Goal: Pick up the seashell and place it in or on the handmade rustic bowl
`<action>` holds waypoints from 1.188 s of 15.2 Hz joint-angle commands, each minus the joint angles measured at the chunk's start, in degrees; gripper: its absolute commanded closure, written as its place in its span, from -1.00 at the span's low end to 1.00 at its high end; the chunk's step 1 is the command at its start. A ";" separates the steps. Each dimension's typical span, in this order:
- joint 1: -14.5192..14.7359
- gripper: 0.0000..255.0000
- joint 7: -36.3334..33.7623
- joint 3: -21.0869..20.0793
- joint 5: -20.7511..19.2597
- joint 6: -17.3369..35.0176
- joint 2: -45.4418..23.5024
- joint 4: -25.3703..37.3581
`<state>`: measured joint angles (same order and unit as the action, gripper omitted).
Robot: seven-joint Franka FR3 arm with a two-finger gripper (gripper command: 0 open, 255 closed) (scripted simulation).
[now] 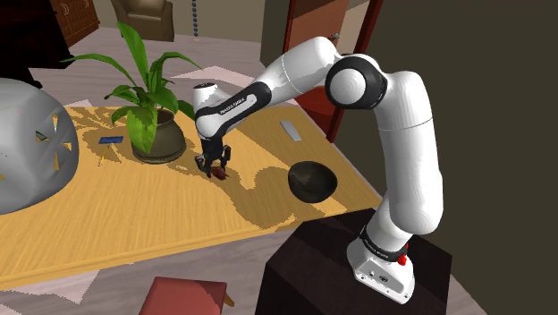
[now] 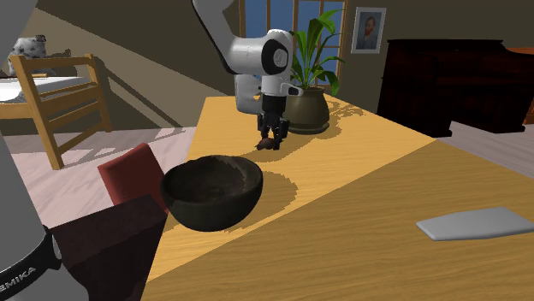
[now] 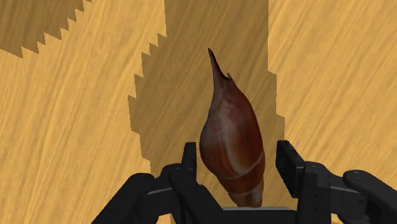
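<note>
The gripper point(image 3: 236, 153) is positioned low over the wooden table point(image 1: 134, 215), just beside the potted plant point(image 1: 157, 134). Its fingers are set apart, straddling the reddish-brown seashell point(image 3: 228, 114), which lies unclamped on the table. The dark bowl point(image 1: 311, 181) is located farther from the plant. "EMIKA" can be read on the arm base point(image 2: 21, 265).

Here we are in a home, a living room by the look of it: a brown upholstered armchair point(image 1: 147, 16), a light wooden slatted bed frame point(image 2: 56, 60), a dark wooden cabinet point(image 2: 445, 77), and a framed portrait point(image 2: 368, 30) at one o'clock from the leafy green potted plant point(image 2: 306, 109).
</note>
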<state>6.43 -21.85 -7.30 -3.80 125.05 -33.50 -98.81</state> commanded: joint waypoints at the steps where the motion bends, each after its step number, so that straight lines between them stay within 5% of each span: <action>1: 0.00 1.00 0.00 -0.01 0.00 0.00 0.00 0.00; 18: -0.24 1.00 0.26 -0.36 0.57 -5.05 4.06 1.02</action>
<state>6.21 -21.59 -7.61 -3.31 120.60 -29.97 -97.86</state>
